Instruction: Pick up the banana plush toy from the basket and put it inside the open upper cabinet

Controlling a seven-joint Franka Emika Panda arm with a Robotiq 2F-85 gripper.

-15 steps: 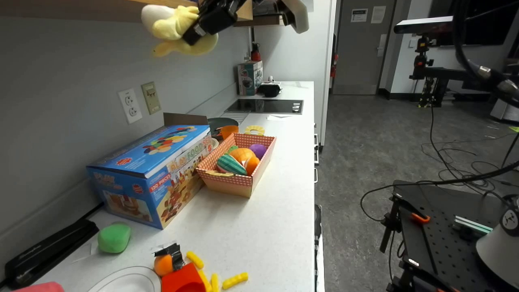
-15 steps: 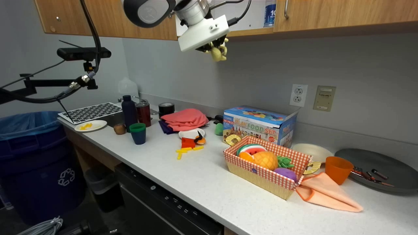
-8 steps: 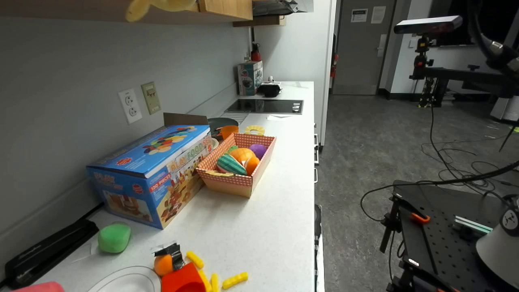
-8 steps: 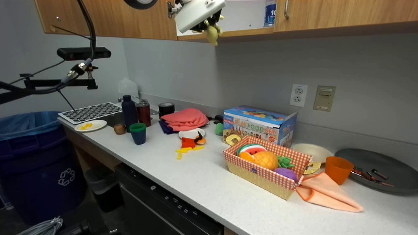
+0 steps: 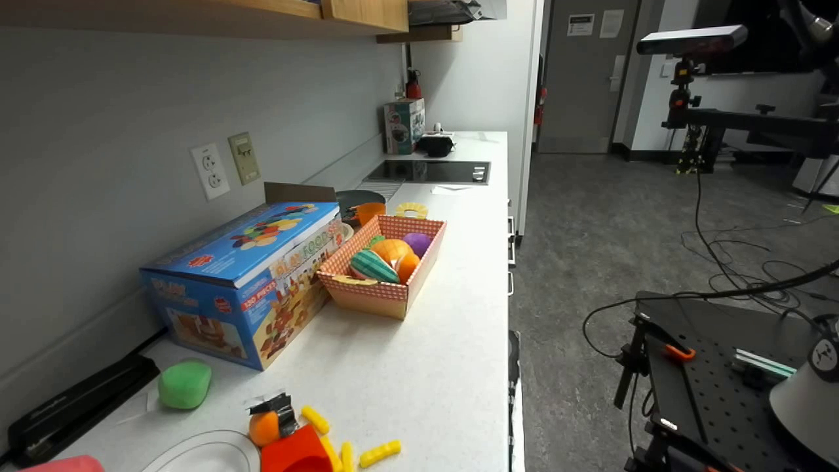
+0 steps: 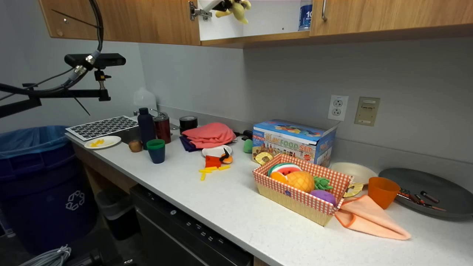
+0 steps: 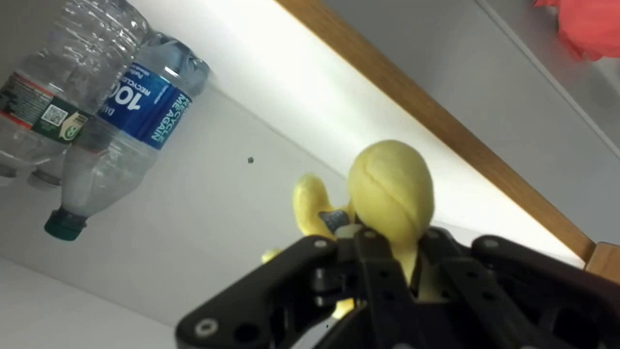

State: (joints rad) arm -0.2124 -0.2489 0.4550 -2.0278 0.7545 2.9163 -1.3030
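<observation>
The yellow banana plush toy [image 6: 238,11] hangs in my gripper [image 6: 223,5] at the open upper cabinet [image 6: 258,38], seen against its white interior above the front edge. In the wrist view the toy [image 7: 391,186] is squeezed between the black fingers of the gripper [image 7: 398,237], with its rounded end sticking out past them. The cabinet's wooden shelf edge [image 7: 436,111] runs diagonally there. How deep the toy is inside the cabinet I cannot tell. The checked basket [image 6: 292,205] stands on the counter with play fruit in it; it also shows in an exterior view [image 5: 367,301].
Plastic bottles [image 7: 140,104] stand inside the cabinet at one side. A cabinet door with its hinge [image 6: 199,14] borders the opening on the left, and a shut door [image 6: 388,14] on the right. A blue play food box [image 6: 292,142] stands on the counter below.
My gripper has risen with the toy, from below the cabinet's edge to the level of its opening. In an exterior view both have gone up out of the picture.
</observation>
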